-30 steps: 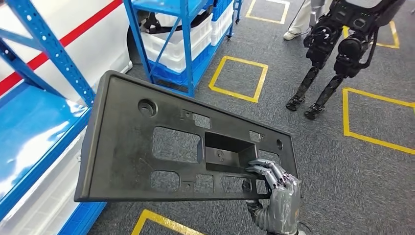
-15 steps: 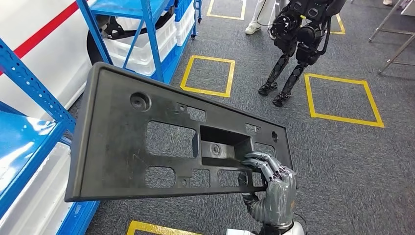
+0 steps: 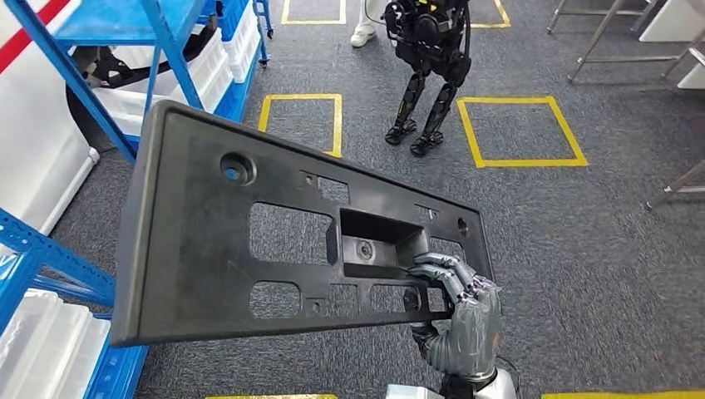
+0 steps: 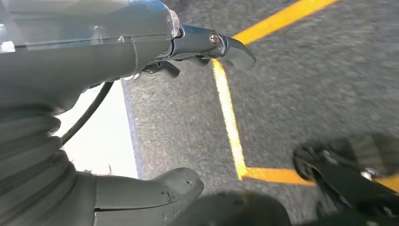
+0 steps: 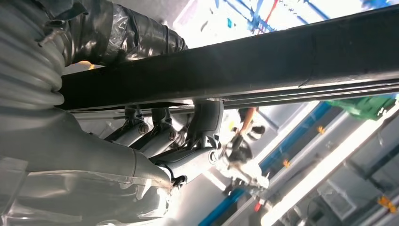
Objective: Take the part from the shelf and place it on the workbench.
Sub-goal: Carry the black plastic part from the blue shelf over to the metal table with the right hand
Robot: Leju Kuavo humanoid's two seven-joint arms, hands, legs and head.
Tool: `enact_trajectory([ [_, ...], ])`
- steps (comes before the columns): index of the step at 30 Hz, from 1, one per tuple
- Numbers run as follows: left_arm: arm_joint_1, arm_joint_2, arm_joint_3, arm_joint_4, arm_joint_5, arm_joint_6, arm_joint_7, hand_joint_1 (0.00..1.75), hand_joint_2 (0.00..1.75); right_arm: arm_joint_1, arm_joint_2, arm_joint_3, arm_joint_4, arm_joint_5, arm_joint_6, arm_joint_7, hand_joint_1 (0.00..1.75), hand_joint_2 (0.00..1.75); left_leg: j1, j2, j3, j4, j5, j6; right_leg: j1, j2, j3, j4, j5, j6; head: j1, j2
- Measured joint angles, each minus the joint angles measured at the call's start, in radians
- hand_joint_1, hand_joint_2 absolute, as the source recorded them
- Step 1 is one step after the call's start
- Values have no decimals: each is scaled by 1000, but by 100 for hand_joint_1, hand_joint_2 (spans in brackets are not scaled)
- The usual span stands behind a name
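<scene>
Grey carpet with yellow squares (image 3: 305, 123) lies below the black part (image 3: 249, 241) gripped by the right robot hand (image 3: 461, 320); left robot hand (image 4: 141, 108) spread empty.

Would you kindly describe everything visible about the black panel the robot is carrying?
The black panel is a wide, flat rectangular piece, apparently matte moulded plastic, with a raised rim. It has several rectangular cut-outs, a deeper recessed pocket near the middle and a round hole near one upper corner. It is held up above the grey carpet, tilted, and the right hand grips its lower edge near one end, fingers hooked over the front.
</scene>
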Motion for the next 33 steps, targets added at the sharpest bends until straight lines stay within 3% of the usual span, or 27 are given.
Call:
enact_trajectory([
  [2,1,0,2,0,4,-1,-5,0,175,-2,2,-1,0,-3,0,-4,175,175,4,-62,-56,118,-63,-7,-4,23,3,-4,3,-6,0,0],
  [4,4,0,2,0,4,-2,-6,0,175,-2,3,-1,2,-4,0,-6,175,175,5,-79,-117,236,-101,-10,-4,52,2,-2,3,-7,0,0],
  [5,6,0,3,0,4,-3,-6,0,175,-2,4,-2,2,-4,0,-6,175,175,6,-80,-127,249,-90,-11,-5,69,2,0,3,-7,0,0],
  [6,6,0,3,0,4,-3,-6,0,175,-1,4,-2,3,-4,0,-6,175,175,8,-83,-119,220,-59,-11,-6,86,3,3,2,-6,0,0],
  [7,6,1,3,0,4,-3,-6,0,175,-1,5,-2,4,-4,0,-6,175,175,11,-94,-94,157,-16,-11,-7,102,3,7,0,-3,0,0],
  [8,6,2,3,0,4,-3,-6,0,175,-1,5,-2,4,-4,0,-6,175,175,15,-121,-66,88,17,-12,-8,116,2,13,-3,1,0,0],
  [9,6,2,3,0,4,-3,-7,0,175,-2,5,-2,4,-5,0,-6,175,175,19,-149,-43,30,40,-11,-8,130,-2,20,-5,6,0,0],
  [11,6,2,3,0,4,-3,-7,0,175,-3,5,-3,4,-5,0,-6,175,175,22,-185,-25,-14,46,-5,-10,154,-14,27,-5,18,0,0],
  [13,4,2,3,0,4,-3,-8,0,175,-2,5,-3,4,-5,0,-6,175,175,20,-163,-24,-20,51,8,-14,174,-23,26,0,31,0,0],
  [14,3,2,3,0,4,-3,-8,0,175,-1,5,-3,4,-5,0,-7,175,175,20,-148,-23,-25,55,16,-13,162,-29,32,-4,36,0,0],
  [15,3,2,3,0,4,-3,-8,0,175,-1,5,-3,4,-5,0,-7,175,175,21,-133,-23,-30,59,23,-11,136,-40,53,-18,40,0,0],
  [17,3,3,3,0,4,-3,-8,0,175,-2,5,-3,4,-4,0,-7,175,175,18,-103,-23,-35,61,32,-7,64,-88,152,-74,46,0,0],
  [19,7,3,4,0,6,-7,-8,0,175,-3,5,-2,6,-5,0,-7,175,175,13,-69,-24,-35,59,36,-9,35,-145,271,-123,50,0,0],
  [20,9,3,5,0,8,-12,-8,0,175,-3,5,-2,8,-6,0,-7,175,175,11,-52,-23,-35,58,37,-9,30,-156,294,-125,50,0,0],
  [21,9,4,6,0,9,-17,-8,0,175,-3,5,-2,9,-7,0,-8,175,175,10,-37,-23,-35,57,38,-9,27,-146,279,-108,48,0,0],
  [22,8,5,8,0,10,-21,-8,0,175,-3,5,-2,11,-7,0,-8,175,175,9,-23,-21,-35,56,38,-7,20,-115,225,-78,44,0,0],
  [23,7,5,10,0,10,-24,-11,0,175,-3,5,-2,11,-7,0,-8,175,175,7,-12,-19,-35,54,37,-3,1,-73,152,-48,38,0,0],
  [25,5,5,11,0,8,-18,-21,0,175,-3,5,-2,10,-4,0,-5,175,175,3,8,-14,-34,50,30,10,-42,-10,38,-16,22,0,0],
  [26,4,5,11,0,7,-10,-27,0,175,-3,5,-3,9,-1,0,-2,175,175,3,17,-12,-34,48,26,16,-53,1,16,-16,15,0,0],
  [28,2,6,11,0,5,14,-45,0,175,1,6,-6,5,10,0,6,175,175,2,35,-7,-36,44,15,17,-35,2,7,-13,6,0,0],
  [30,0,6,11,0,-1,45,-63,0,175,11,6,-11,-3,25,-1,13,175,175,4,8,-8,-14,23,5,9,-11,11,-7,-4,-3,0,0],
  [32,0,6,10,0,-14,55,-68,0,175,19,8,-14,-10,34,-1,19,175,175,8,-51,-47,82,-34,-3,1,11,17,-16,2,-9,0,0],
  [33,0,6,10,0,-20,50,-65,0,175,19,8,-15,-11,35,-1,21,175,175,10,-67,-79,150,-66,-5,0,25,16,-15,2,-11,0,0],
])
